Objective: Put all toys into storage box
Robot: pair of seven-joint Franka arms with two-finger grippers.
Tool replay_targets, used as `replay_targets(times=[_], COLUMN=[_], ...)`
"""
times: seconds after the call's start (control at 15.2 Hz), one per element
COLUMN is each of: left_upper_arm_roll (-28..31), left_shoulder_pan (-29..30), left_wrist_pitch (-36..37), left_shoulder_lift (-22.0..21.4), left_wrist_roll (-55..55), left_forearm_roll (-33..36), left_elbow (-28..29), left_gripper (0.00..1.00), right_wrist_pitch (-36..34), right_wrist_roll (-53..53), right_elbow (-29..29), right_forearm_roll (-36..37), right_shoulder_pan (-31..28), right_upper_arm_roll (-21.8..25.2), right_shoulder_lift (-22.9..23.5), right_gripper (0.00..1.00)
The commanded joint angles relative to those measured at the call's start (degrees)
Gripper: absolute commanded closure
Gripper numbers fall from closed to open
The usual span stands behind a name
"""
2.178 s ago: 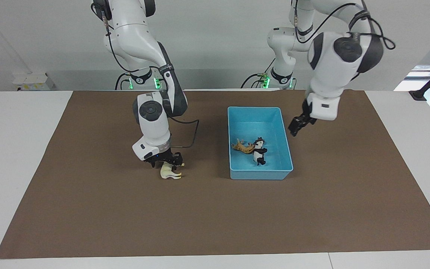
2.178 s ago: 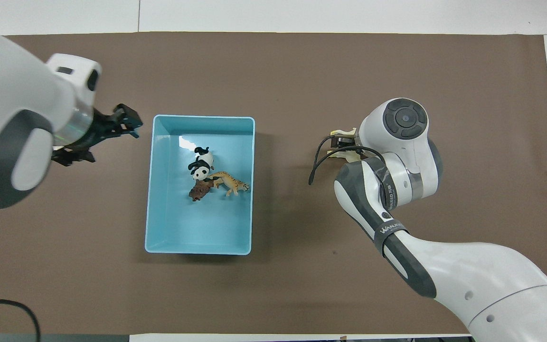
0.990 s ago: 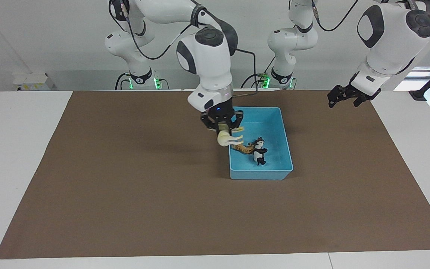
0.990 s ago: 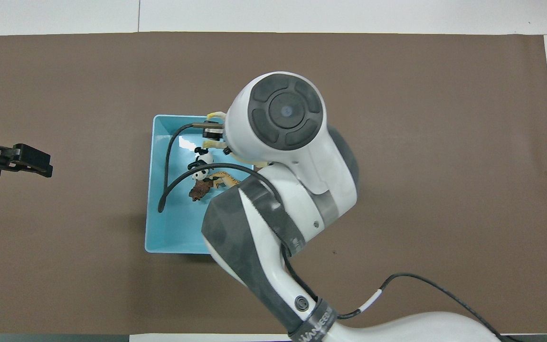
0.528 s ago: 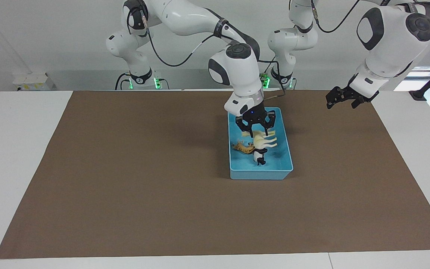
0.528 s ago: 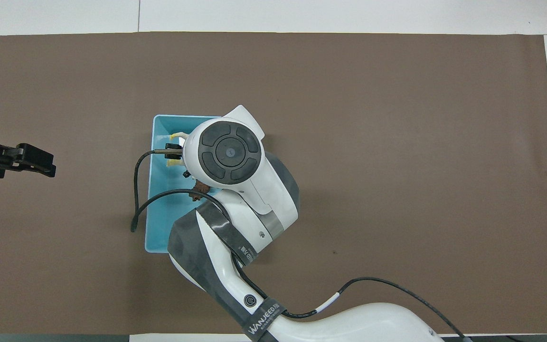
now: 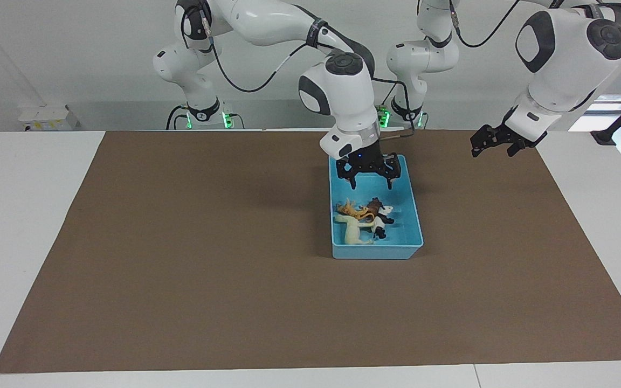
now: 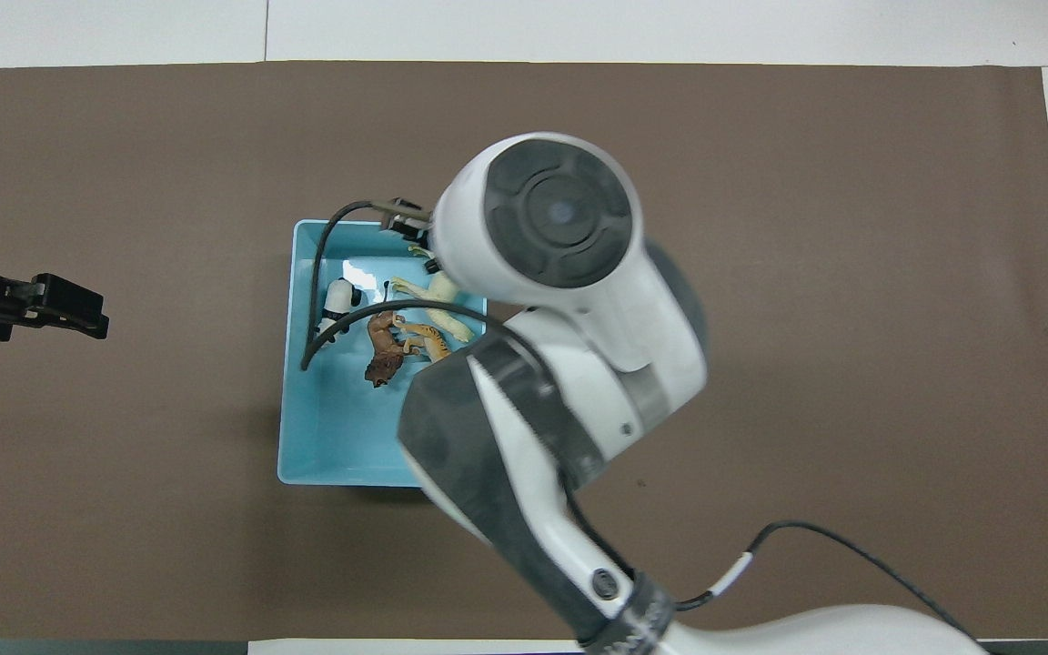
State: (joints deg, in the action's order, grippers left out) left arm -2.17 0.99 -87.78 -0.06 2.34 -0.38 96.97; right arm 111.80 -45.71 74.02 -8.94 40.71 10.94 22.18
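Observation:
The light blue storage box (image 7: pixel 378 252) sits on the brown mat, and all the toys lie in it. The cream-white horse (image 7: pixel 354 229) lies on its side beside the orange tiger (image 7: pixel 349 208), the brown lion (image 7: pixel 373 205) and the panda (image 7: pixel 381 218). My right gripper (image 7: pixel 371 182) hangs open and empty over the box's end farther from the robots. In the overhead view the right arm covers part of the box (image 8: pixel 287 364); the horse (image 8: pixel 433 296), tiger (image 8: pixel 422 338), lion (image 8: pixel 383 350) and panda (image 8: pixel 337 300) show. My left gripper (image 7: pixel 496 143) waits open, raised over the mat's edge.
The brown mat (image 7: pixel 181 269) covers most of the white table. The left gripper (image 8: pixel 69 311) shows over the mat beside the box, toward the left arm's end. The right arm's cable (image 8: pixel 324 273) loops over the box.
My right gripper has let go of the horse, which now lies in the box. The panda has tipped over and shifted. The right gripper has lifted well up and moved sideways. The left arm has moved sideways and slightly up.

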Motion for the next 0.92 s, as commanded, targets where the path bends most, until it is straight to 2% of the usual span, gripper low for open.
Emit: replay_targets(times=[0.0, 0.26, 0.46, 0.66, 0.86], left_upper_arm_roll=[0.68, 0.68, 0.68, 0.68, 0.68], left_shoulder_pan=[-1.51, -2.22, -2.22, -2.13, -2.13], left_wrist_pitch=[1.39, 1.21, 1.12, 0.95, 0.33], left_shoulder_lift=[0.94, 0.85, 0.68, 0.59, 0.68], left_wrist_roll=[0.91, 0.91, 0.65, 0.64, 0.82], left_forearm_roll=[-0.14, -0.23, -0.23, -0.23, -0.49], left_elbow=[-2.22, -1.96, -1.79, -1.70, -2.40], left_gripper=[0.00, 0.00, 0.00, 0.00, 0.00], right_wrist_pitch=[-6.74, -10.20, -13.08, -19.66, -21.97], right_wrist_roll=[21.97, 45.84, 52.48, 52.22, 52.22], right_elbow=[1.65, 4.80, 7.09, 7.54, 7.54], right_forearm_roll=[0.24, 0.50, 1.82, 4.27, 5.85], right_shoulder_pan=[-10.78, -26.87, -34.01, -35.34, -35.35], right_upper_arm_roll=[-0.66, -0.57, -0.66, -0.57, -0.49], right_shoulder_lift=[-4.85, -8.55, -10.22, -11.36, -12.95], right_gripper=[0.00, 0.00, 0.00, 0.00, 0.00])
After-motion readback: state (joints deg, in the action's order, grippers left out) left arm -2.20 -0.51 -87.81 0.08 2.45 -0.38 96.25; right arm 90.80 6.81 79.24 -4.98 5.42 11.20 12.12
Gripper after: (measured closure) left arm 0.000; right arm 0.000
